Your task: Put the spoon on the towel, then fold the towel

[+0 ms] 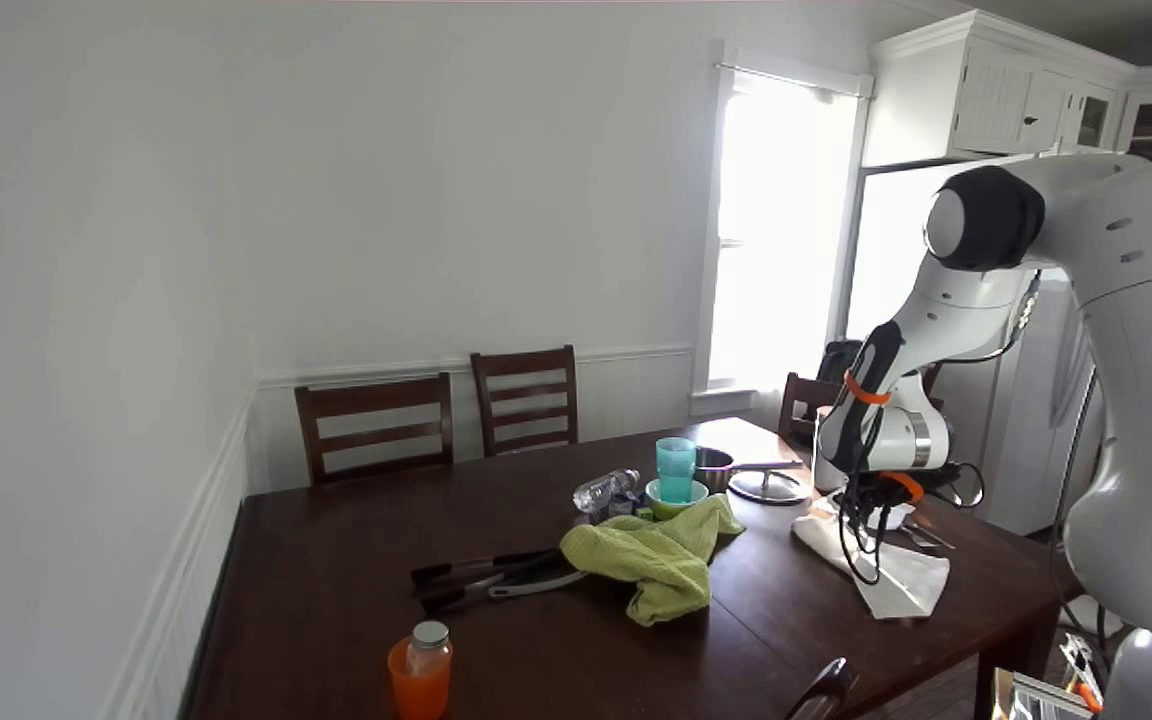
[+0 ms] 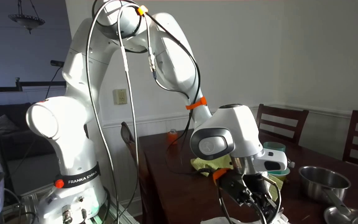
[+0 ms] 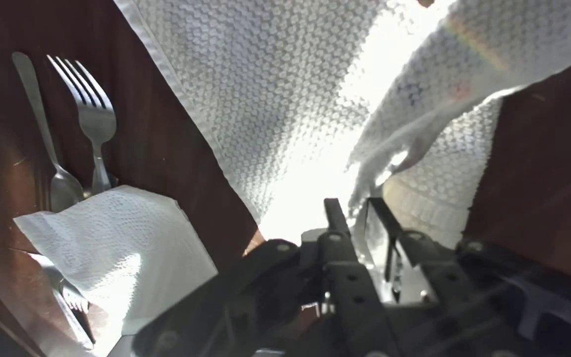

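Observation:
The white waffle-textured towel point(image 3: 246, 89) lies on the dark table, with a flap folded over on its right side. It also shows in an exterior view point(image 1: 906, 580). My gripper point(image 3: 355, 210) is over the near part of the towel, its fingers part-way apart. A ridge of towel runs into the gap, but the right finger's inner face shows bare. Glare whitens the cloth beside the left finger. The metal spoon point(image 3: 65, 188) lies on the table left of the towel, apart from it. The fingertips are hard to make out in both exterior views.
A fork point(image 3: 96, 121) lies beside the spoon; a white paper napkin point(image 3: 122, 238) lies just below them, over more cutlery. A green cloth point(image 1: 661, 565), teal cup point(image 1: 676, 470), pot point(image 2: 322, 180), glass lid point(image 1: 769, 487) and plastic bottle point(image 1: 601, 492) stand farther along the table.

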Controlling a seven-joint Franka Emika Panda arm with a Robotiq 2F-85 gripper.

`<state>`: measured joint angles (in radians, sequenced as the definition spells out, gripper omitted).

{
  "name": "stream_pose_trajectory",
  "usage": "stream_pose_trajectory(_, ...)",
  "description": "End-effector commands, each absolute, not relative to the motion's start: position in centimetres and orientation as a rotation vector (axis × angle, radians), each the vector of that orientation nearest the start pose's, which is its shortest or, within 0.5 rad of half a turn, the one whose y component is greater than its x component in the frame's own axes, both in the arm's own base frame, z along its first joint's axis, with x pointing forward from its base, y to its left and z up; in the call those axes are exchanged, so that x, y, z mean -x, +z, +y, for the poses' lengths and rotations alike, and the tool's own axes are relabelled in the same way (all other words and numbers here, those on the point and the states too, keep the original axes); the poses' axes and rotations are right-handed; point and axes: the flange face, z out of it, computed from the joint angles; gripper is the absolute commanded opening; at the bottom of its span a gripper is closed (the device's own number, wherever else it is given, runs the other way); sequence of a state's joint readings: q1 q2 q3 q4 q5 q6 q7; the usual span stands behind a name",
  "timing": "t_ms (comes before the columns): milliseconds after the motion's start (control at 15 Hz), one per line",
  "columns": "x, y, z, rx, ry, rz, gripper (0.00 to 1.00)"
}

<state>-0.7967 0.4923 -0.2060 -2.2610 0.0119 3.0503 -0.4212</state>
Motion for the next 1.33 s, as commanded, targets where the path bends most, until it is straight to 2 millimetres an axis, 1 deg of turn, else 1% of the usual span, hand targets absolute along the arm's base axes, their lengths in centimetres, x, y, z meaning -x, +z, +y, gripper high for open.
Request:
stream_pose_trajectory(0, -29.6, 18.6, -47.9, 3.305, -0.291, 0.918, 0.49)
stream_pose_trajectory(67, -29.4, 19.3, -47.7, 3.316, -0.282, 0.919, 0.57)
stream_pose_trajectory(200, -29.2, 20.3, -47.4, 3.329, -0.261, 0.915, 0.69)
stream_pose_trajectory(267, -29.3, 20.6, -46.8, 3.328, -0.232, 0.897, 0.78)
stream_pose_trajectory(467, -29.6, 20.8, -45.1, 3.302, -0.120, 0.855, 0.98)
stream_pose_trajectory(600, -29.9, 20.6, -43.5, 3.257, -0.001, 0.824, 1.00)
stream_pose_trajectory(933, -30.3, 18.3, -39.8, 3.159, 0.306, 0.747, 1.00)
stream_pose_trajectory(1133, -30.2, 17.0, -37.8, 3.093, 0.418, 0.710, 1.00)
stream_pose_trajectory(1267, -29.8, 16.0, -36.8, 3.057, 0.489, 0.701, 1.00)
